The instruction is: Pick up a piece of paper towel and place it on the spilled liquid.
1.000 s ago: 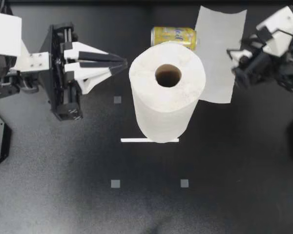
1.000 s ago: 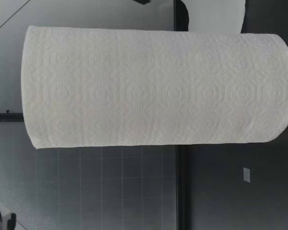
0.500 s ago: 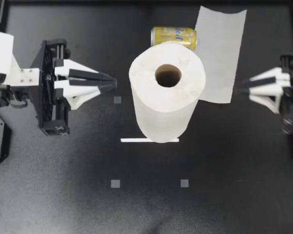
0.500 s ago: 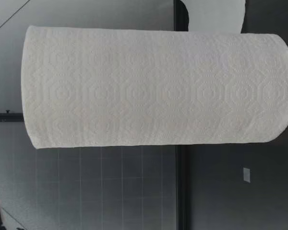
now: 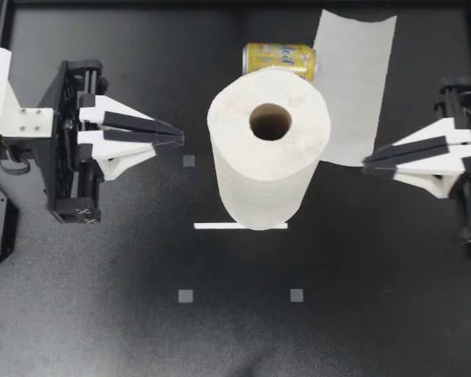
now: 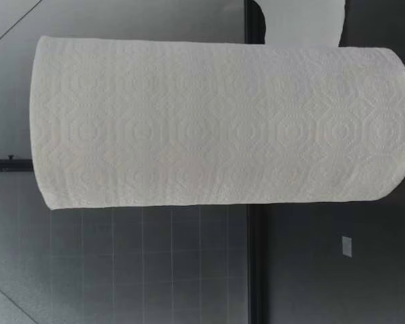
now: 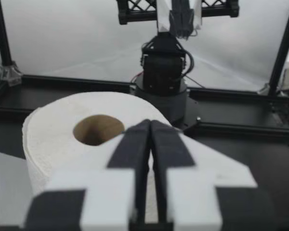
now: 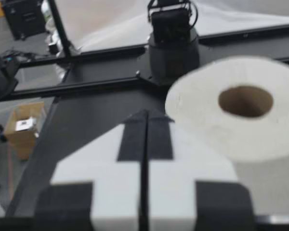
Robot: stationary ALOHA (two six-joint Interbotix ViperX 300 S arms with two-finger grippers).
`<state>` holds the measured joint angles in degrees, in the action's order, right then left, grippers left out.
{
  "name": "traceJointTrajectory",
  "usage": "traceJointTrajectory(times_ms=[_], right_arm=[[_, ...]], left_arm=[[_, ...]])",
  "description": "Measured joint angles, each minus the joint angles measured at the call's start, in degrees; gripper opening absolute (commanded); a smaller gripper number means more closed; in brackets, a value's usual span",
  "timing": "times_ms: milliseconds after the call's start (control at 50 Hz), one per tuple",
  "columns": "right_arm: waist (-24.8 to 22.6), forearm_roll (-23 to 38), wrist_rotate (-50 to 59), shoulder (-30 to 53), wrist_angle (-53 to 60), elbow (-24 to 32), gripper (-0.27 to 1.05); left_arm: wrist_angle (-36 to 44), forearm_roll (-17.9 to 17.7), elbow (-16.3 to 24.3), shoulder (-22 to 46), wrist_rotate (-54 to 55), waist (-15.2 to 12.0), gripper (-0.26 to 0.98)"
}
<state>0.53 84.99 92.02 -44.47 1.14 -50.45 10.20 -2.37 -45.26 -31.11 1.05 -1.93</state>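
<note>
A tall white paper towel roll [image 5: 268, 145] stands upright in the middle of the table by a thin white strip [image 5: 240, 226]; it fills the low view [image 6: 216, 121]. A loose sheet of paper towel [image 5: 353, 86] lies flat behind and to the right of the roll. No spilled liquid shows. My left gripper [image 5: 179, 137] is shut and empty, pointing at the roll from the left; the roll [image 7: 67, 139] lies ahead of it [image 7: 150, 126]. My right gripper [image 5: 366, 165] is shut and empty, just off the sheet's near edge, with the roll [image 8: 241, 115] ahead of it [image 8: 144, 115].
A yellow can [image 5: 279, 59] lies on its side behind the roll, touching the sheet's left edge. Small grey squares [image 5: 186, 296] mark the dark table. The right arm's base [image 7: 164, 72] shows beyond the roll in the left wrist view.
My right arm rose from the back right and now lies level, pointing at the roll, its fingers gone from apart to shut. My left arm drew back to the left.
</note>
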Motion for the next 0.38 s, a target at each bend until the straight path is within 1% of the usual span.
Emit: traceJointTrajectory(times_ms=[160, 380], right_arm=[[-0.18, 0.09, 0.0, 2.46, -0.97, 1.23, 0.03], [-0.18, 0.0, 0.0, 2.72, -0.97, 1.32, 0.03]], left_arm=[[0.0, 0.0, 0.09, -0.09, 0.0, 0.0, 0.11], [0.35, 0.0, 0.0, -0.09, -0.62, 0.0, 0.11]])
